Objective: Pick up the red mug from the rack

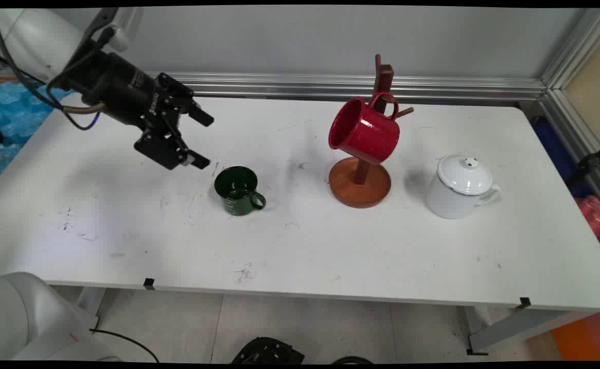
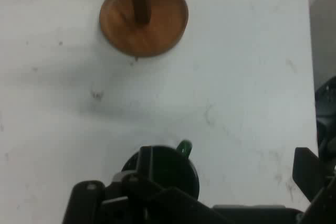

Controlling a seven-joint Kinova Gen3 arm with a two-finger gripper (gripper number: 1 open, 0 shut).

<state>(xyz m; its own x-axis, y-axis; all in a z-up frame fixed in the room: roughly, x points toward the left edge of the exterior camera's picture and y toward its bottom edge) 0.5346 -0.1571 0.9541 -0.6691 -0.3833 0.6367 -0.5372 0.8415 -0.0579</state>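
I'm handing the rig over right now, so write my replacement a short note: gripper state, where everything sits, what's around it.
Gripper: open, empty, held in the air above the table's left half, tilted toward the green mug.
Green mug: upright on the table, just right of the gripper, handle toward the near right; nearest thing to the fingers, not touched.
Red mug: hanging tilted by its handle on a peg of the wooden mug stand, mid-table.
White lidded pot: upright, right of the stand, apart from it.

two mugs, green (image 1: 238,190) and red (image 1: 365,130), one wooden stand (image 1: 360,182), one white teapot (image 1: 459,187)
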